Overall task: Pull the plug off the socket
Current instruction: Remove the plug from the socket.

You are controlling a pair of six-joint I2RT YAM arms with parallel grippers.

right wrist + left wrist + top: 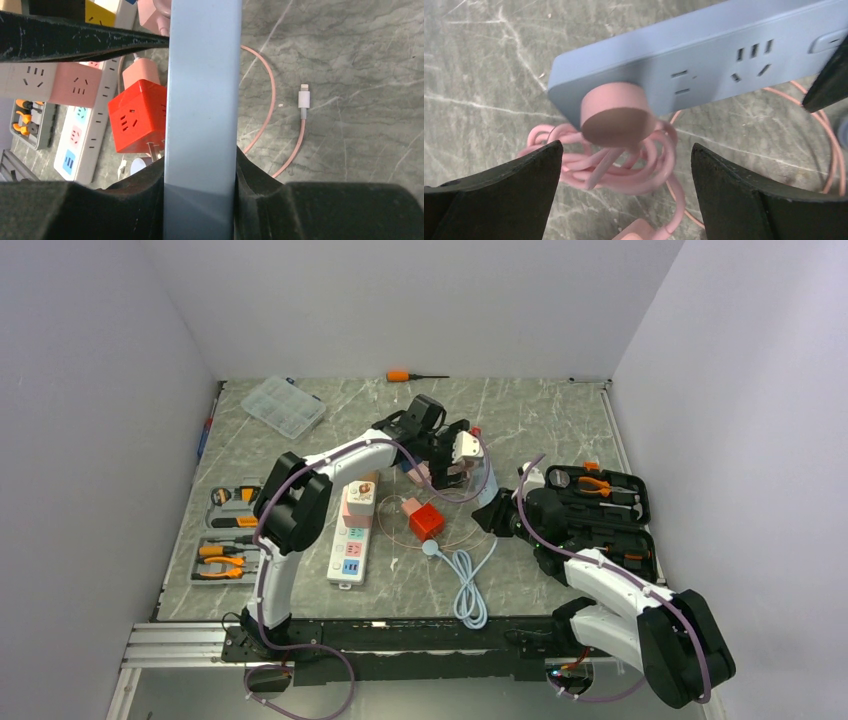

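- Table: grey marbled surface enclosed by pale walls; both arms reach toward its middle.
- Tool case: black, lying open at the right edge, just behind the right arm.
- White power strip: flat on the table left of centre, with pastel outlet panels facing up.
- Blue-grey power strip: raised off the table near the centre, with its outlet face turned toward the left wrist camera.
- Right gripper: both fingers are pressed against the long edges of the blue-grey power strip, holding it.
- Left gripper: its fingers are spread wide, and the plug sits ahead of the gap without touching either finger.
- Red cube socket: on the table between the two strips.
- Pink plug: round and seated in the end outlet of the blue-grey power strip.
- Pink cord: coiled loosely beneath the plug.
- White connector: lying on the table at the end of a thin pink lead.
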